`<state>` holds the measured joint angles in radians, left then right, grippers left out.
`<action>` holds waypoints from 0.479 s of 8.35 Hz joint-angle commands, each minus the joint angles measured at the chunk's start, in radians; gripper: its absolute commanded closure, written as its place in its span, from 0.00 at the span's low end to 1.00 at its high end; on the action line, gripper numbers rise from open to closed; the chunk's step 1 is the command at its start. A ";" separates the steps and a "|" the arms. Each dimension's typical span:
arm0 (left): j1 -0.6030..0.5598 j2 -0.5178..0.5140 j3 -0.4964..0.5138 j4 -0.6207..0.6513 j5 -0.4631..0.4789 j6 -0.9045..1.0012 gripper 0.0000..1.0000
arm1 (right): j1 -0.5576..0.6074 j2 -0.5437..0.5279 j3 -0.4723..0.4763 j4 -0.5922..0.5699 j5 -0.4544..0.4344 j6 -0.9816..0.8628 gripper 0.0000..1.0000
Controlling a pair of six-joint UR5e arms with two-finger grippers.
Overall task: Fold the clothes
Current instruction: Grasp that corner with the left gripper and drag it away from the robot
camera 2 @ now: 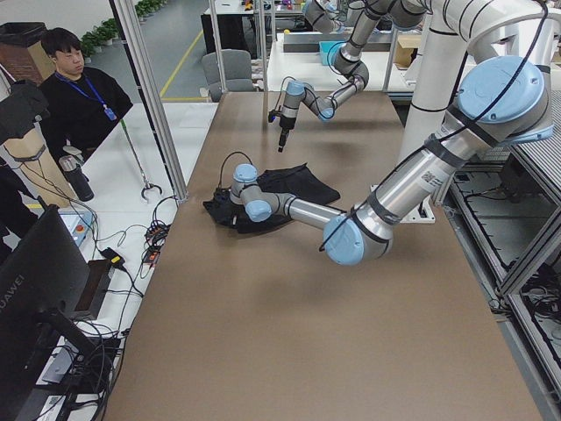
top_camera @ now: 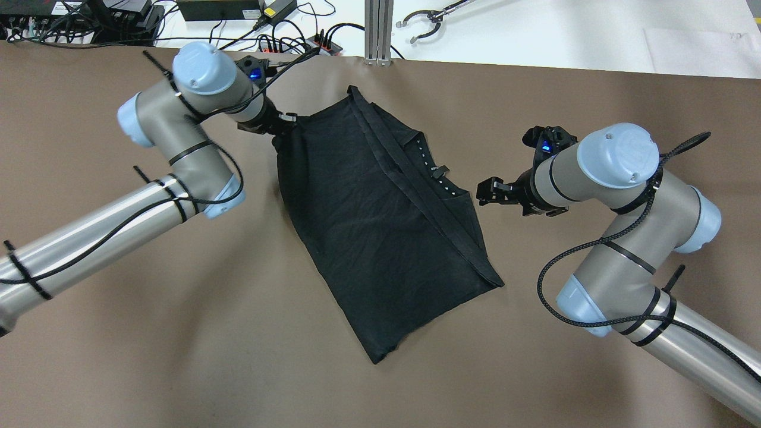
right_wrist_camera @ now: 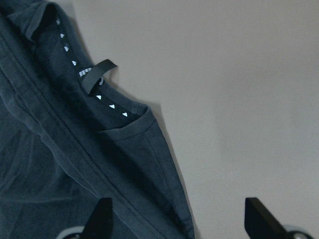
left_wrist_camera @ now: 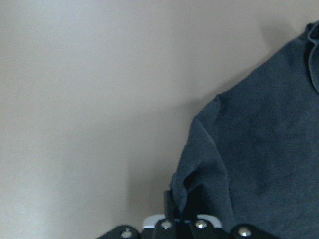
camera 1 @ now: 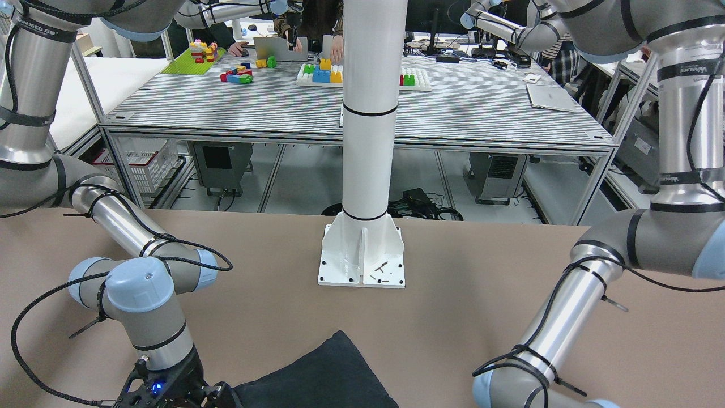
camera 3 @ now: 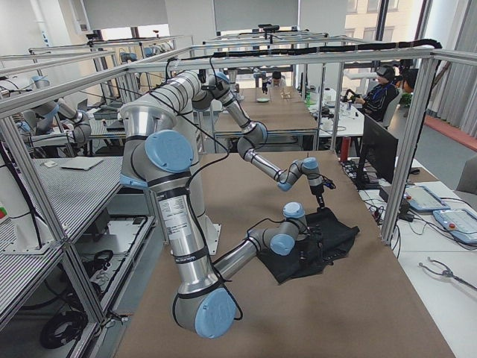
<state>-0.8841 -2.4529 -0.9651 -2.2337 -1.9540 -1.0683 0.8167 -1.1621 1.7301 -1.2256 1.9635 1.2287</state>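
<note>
Left end effector [top_camera: 284, 122], reaching low, pinches the black garment [top_camera: 380, 226] (right end effector [top_camera: 484, 193] hovers spread beside it).

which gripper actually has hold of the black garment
The left gripper, pinched shut on a corner of the black garment. The right gripper is open beside the collar edge, with nothing between its fingers.

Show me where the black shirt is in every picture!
Front-facing: the black shirt is at the bottom edge, in the middle.
Overhead: in the centre.
Left side: in the middle, past the near arm's wrist.
Right side: lower right of centre.
Left wrist: on the right side.
Right wrist: on the left side.
Shared landmark: the brown table lies under it in every view.
</note>
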 commanded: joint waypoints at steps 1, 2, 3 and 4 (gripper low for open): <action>-0.007 -0.288 0.340 -0.006 0.070 0.017 1.00 | -0.001 0.004 -0.003 0.000 0.000 0.000 0.06; -0.007 -0.313 0.364 -0.007 0.089 0.019 1.00 | -0.001 0.005 -0.006 0.000 0.000 -0.002 0.06; -0.009 -0.311 0.361 -0.009 0.089 0.025 1.00 | -0.001 0.005 -0.007 0.000 0.000 -0.002 0.06; -0.021 -0.310 0.359 -0.023 0.087 0.066 0.52 | -0.001 0.010 -0.013 0.001 0.000 -0.008 0.06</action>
<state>-0.8924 -2.7451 -0.6246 -2.2417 -1.8728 -1.0458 0.8161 -1.1571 1.7243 -1.2256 1.9635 1.2272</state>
